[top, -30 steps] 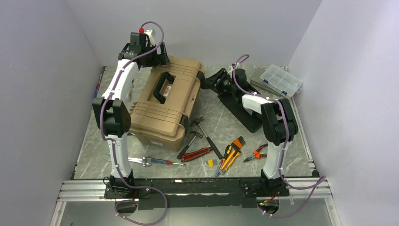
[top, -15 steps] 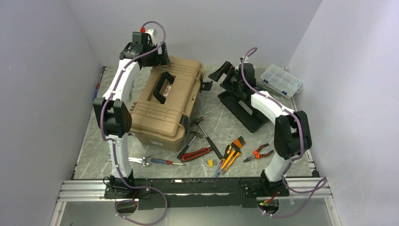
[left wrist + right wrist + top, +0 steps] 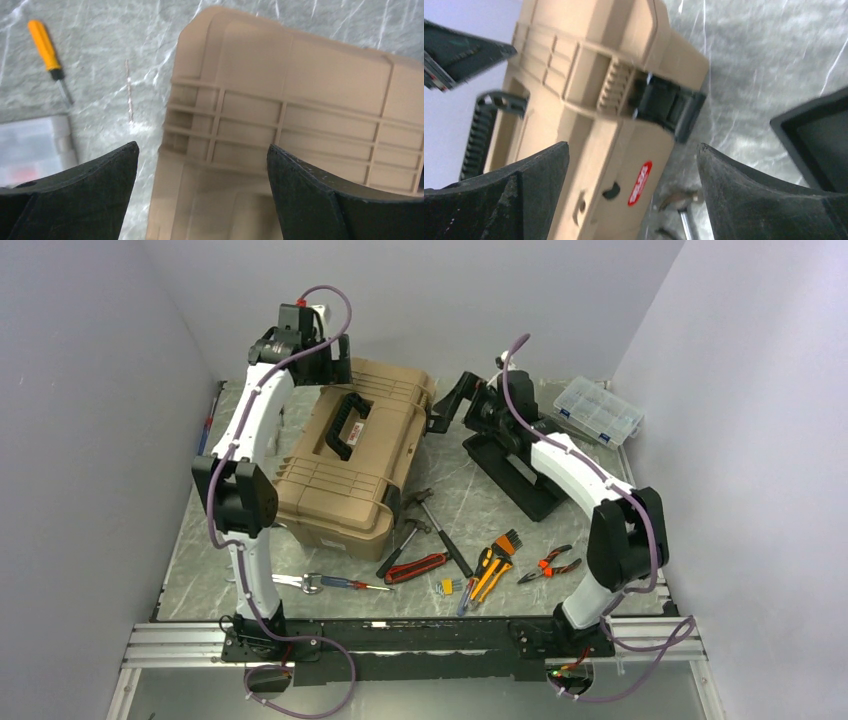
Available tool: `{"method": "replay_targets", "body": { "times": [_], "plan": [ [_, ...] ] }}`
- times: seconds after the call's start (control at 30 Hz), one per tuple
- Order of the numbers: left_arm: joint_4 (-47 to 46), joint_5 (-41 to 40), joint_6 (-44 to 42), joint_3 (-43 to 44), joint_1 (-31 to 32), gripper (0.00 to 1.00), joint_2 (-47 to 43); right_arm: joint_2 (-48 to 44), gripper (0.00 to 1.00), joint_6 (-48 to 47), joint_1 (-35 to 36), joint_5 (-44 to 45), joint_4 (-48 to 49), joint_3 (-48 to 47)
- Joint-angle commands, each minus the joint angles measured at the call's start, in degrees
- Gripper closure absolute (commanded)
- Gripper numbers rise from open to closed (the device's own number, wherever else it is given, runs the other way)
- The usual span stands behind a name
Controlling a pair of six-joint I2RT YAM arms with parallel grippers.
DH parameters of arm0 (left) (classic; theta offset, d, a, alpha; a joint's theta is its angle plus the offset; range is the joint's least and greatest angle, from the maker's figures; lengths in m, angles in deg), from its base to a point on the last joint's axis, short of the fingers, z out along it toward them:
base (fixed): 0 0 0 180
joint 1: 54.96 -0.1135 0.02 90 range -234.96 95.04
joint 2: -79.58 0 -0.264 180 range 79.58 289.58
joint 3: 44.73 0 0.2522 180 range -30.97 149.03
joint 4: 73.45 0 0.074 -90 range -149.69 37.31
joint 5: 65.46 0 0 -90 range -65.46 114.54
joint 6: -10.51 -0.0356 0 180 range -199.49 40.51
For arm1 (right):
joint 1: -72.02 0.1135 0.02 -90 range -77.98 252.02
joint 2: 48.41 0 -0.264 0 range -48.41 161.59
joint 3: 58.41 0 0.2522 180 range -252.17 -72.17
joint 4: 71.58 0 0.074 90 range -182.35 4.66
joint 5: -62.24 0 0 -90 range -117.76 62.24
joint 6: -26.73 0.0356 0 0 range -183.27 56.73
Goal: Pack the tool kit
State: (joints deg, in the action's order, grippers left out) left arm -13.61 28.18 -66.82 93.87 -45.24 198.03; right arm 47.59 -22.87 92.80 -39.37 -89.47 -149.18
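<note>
Top external view: the toolbox [image 3: 350,465] sits at ten o'clock on the table [image 3: 195,560]. Left gripper [image 3: 200,150] and right gripper [image 3: 631,150] both gape, empty. Rigid, likely heavy, slick-sided; grasp the latch [image 3: 664,105] or handle [image 3: 345,425].

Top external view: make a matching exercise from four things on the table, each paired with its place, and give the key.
Things:
1. toolbox
2. clear organiser case
3. black insert tray
4. pliers

Places:
A. far right corner
B. near edge, on the right
C. left half, lid shut
D. centre right, beside the toolbox

Pairs: 1-C, 2-A, 3-D, 4-B
</note>
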Motion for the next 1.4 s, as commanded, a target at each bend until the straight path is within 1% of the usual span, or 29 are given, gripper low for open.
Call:
{"method": "replay_targets", "body": {
  "times": [0.0, 0.07, 0.13, 0.27, 0.33, 0.47, 0.57, 0.67, 0.77, 0.9, 0.97, 1.03, 1.13, 1.23, 1.37],
  "plan": [
    [7.2, -3.2, -3.0, 1.3, -0.2, 0.01, -7.4, -6.6, 0.00, 3.3, 0.1, -7.8, 7.8, 9.1],
    [8.4, -3.5, -3.2, 0.8, -0.2, 0.01, -9.7, -8.6, 0.00, 4.8, 0.3, -10.0, 10.8, 12.9],
    [9.5, -3.5, -3.3, -0.9, -0.2, 0.01, -11.8, -10.7, 0.00, 5.1, 0.6, -10.9, 11.8, 15.8],
    [10.3, -5.2, -2.8, -9.0, -0.2, 0.01, -19.6, -15.8, 0.00, 7.0, 1.5, -12.3, 15.9, 23.3],
    [9.3, -5.3, -2.0, -15.2, -0.2, 0.01, -24.5, -18.3, 0.00, 9.0, 2.1, -13.4, 19.3, 27.8],
    [4.6, -4.2, -1.0, -30.8, -0.2, 0.01, -35.1, -22.9, 0.00, 12.9, 4.5, -13.0, 25.6, 36.1],
    [1.5, -2.4, 0.0, -40.7, -0.2, 0.01, -42.4, -25.2, 0.00, 19.2, 7.1, -12.0, 36.9, 44.5],
    [-0.3, -2.0, 0.3, -49.0, -0.2, 0.00, -48.6, -25.1, 0.00, 24.1, 10.4, -10.6, 46.7, 50.9],
    [-0.7, -3.1, -0.3, -54.3, -0.5, 0.01, -53.2, -23.1, 0.00, 28.3, 14.1, -8.6, 55.7, 54.9],
    [-2.3, -3.5, 0.4, -59.0, -1.1, 0.01, -58.1, -17.2, 0.00, 33.6, 18.5, -6.2, 68.8, 58.8],
    [-4.0, -3.5, 1.7, -61.2, -1.6, 0.01, -59.7, -12.8, 0.00, 36.3, 20.3, -4.8, 78.4, 60.4],
    [-6.1, -1.7, 3.0, -63.9, -2.2, 0.01, -60.7, -7.8, 0.00, 38.8, 21.4, -4.6, 85.5, 60.8],
    [-7.7, -0.9, 3.9, -64.9, -2.6, 0.01, -60.6, 1.2, 0.03, 43.5, 22.6, -4.2, 94.6, 60.1],
    [-7.7, -1.8, 3.7, -64.7, -3.3, 0.01, -60.0, 8.6, 0.06, 47.7, 23.5, -3.0, 101.8, 58.7],
    [-9.2, -0.8, 3.9, -65.7, -4.9, 0.01, -60.4, 11.3, 0.07, 47.6, 24.5, -1.8, 102.3, 56.5]
  ]
}}
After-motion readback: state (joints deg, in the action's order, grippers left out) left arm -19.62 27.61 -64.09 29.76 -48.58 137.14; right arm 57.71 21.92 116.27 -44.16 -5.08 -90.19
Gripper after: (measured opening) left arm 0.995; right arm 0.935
